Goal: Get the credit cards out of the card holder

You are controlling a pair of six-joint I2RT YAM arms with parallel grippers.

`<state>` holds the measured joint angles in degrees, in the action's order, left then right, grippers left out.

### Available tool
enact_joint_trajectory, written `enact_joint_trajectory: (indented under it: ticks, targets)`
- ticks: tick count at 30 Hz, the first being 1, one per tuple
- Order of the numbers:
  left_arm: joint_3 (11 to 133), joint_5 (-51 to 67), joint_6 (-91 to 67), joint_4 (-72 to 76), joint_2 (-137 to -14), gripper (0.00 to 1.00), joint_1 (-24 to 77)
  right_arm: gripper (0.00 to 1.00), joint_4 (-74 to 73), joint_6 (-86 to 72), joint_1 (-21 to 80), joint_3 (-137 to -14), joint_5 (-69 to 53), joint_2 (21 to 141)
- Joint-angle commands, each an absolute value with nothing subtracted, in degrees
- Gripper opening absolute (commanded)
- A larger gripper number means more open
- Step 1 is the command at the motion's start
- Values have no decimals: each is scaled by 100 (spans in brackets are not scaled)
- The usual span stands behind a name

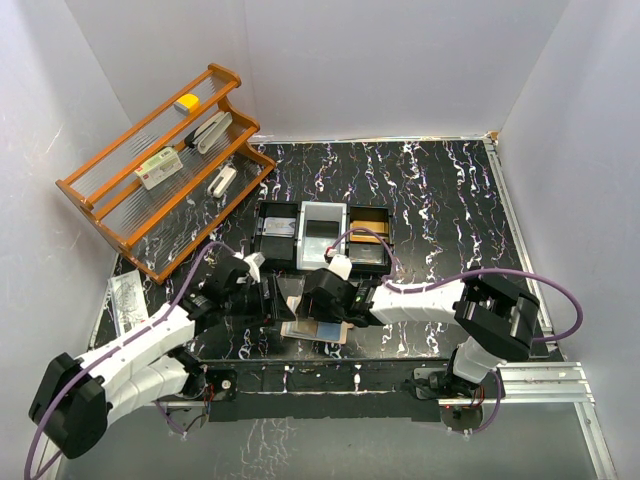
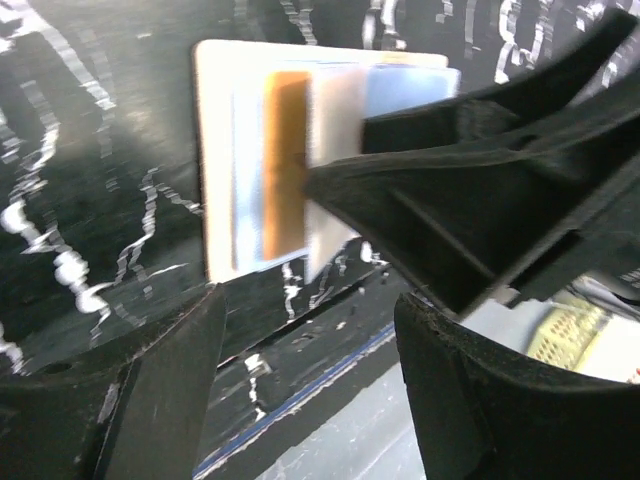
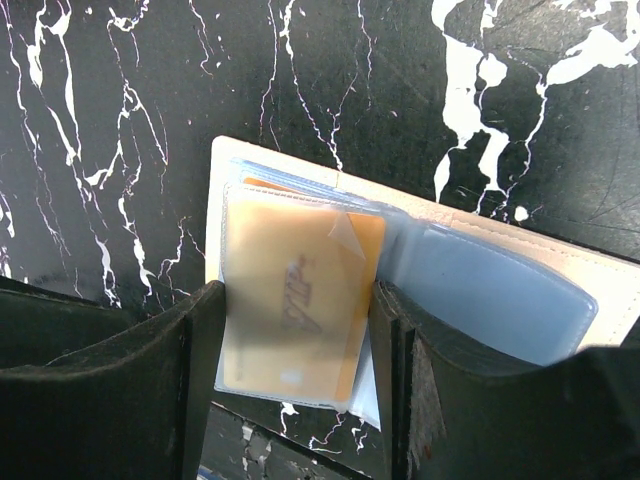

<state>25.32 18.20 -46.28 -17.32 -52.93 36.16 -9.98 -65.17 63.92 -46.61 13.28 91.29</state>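
a black white-veined table (image 1: 440,200) sits inside white walls. at its far left an orange rack (image 1: 95,195) stands at an angle, holding a yellow item (image 1: 186,101), a white labelled box (image 1: 158,168) and other small white things. a three-part tray (image 1: 258,236) lies mid-table, with a black, a grey and a brown-floored section. just nearer than it, the left gripper (image 1: 268,298) and right gripper (image 1: 318,300) meet over the card holder (image 1: 318,329), which lies flat near the table's front edge, partly hidden beneath them. purple cables (image 1: 500,272) loop along both arms.
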Motion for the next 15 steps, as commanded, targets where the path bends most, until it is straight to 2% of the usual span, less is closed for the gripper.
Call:
enact_joint_trajectory:
  ticks: [1, 5, 15]
  targets:
    - [2452, 3040, -4531, -689, -5722, 64, 3599, 44, -624, -6627, 6383, -4605, 1084, 9123]
    - [2424, 3357, -4515, -268, -6175, 60, 3595, 45, -603, -6636, 6372, -4575, 1065, 9097]
    - [2193, 3513, -4675, 581, -6604, 43, 3604, 45, -481, -6627, 6307, -4518, 922, 9114]
